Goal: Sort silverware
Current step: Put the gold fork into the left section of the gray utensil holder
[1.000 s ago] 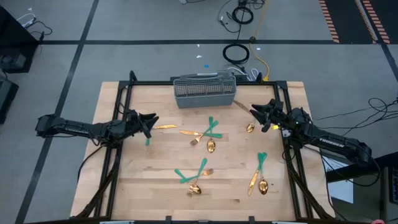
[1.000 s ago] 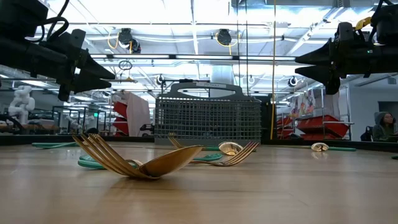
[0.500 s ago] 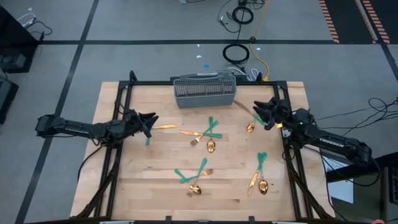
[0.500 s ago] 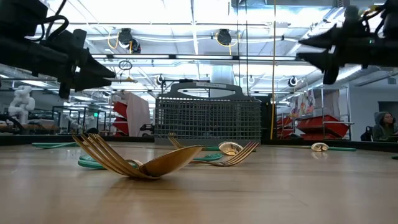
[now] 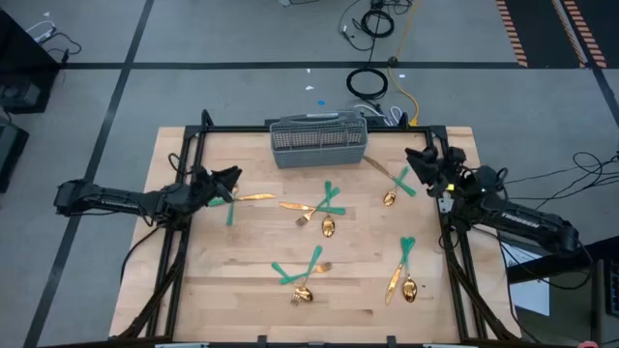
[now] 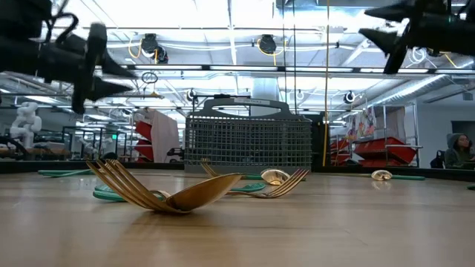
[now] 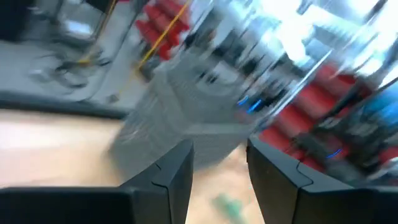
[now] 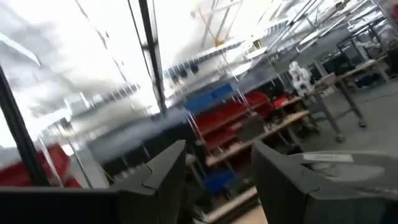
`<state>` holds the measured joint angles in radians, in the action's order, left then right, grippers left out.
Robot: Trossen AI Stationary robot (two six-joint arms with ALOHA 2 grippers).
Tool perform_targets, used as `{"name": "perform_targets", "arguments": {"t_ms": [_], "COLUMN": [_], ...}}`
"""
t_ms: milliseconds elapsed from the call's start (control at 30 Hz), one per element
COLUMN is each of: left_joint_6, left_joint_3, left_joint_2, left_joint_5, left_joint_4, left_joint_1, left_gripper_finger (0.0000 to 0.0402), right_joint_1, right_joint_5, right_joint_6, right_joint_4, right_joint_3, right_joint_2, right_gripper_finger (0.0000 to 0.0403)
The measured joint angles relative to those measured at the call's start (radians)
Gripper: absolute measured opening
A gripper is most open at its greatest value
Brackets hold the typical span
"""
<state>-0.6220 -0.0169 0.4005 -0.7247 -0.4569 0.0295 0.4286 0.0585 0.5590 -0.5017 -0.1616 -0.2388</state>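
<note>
The silverware lies scattered on the wooden table: a gold piece [image 5: 256, 197] beside a teal handle [image 5: 229, 214], a crossed group [image 5: 320, 208] in the middle, another group [image 5: 300, 275] nearer, a pair [image 5: 402, 270] on the right, and a teal-handled spoon [image 5: 394, 189] toward the far right. In the low view a fork and spoon [image 6: 165, 194] lie in front. My left gripper [image 5: 229, 177] [image 6: 128, 80] [image 7: 219, 168] hangs open above the table's left side. My right gripper [image 5: 416, 159] [image 6: 364, 22] [image 8: 217, 162] is open, high over the far right.
The grey wire-mesh caddy [image 5: 317, 141] [image 6: 247, 141] stands at the middle of the far edge. A black frame [image 5: 290, 129] runs along the table's far and side edges. Bare wood shows near the left and near edges.
My right gripper has risen and drawn back toward the table's far right corner, turning away from the spoon below it. My left gripper has shifted slightly toward the far edge and is blurred in motion. The silverware has not moved.
</note>
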Motion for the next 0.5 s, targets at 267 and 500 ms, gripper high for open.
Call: {"name": "perform_targets", "arguments": {"t_ms": [267, 500], "left_joint_6": [0.114, 0.104], "left_joint_3": [-0.459, -0.984], "left_joint_2": [0.107, 0.447], "left_joint_5": [0.411, 0.527], "left_joint_4": [0.526, 1.348], "left_joint_1": [0.012, 0.001], "left_gripper_finger": [0.0154, 0.0158], "right_joint_1": [-0.019, -0.019], "right_joint_5": [-0.006, -0.012], "right_joint_6": [-0.293, -0.383], "right_joint_4": [0.820, 1.287], "right_joint_3": [-0.460, -0.706], "right_joint_2": [-0.130, -0.347], "right_gripper_finger": [0.0186, 0.0232]}}
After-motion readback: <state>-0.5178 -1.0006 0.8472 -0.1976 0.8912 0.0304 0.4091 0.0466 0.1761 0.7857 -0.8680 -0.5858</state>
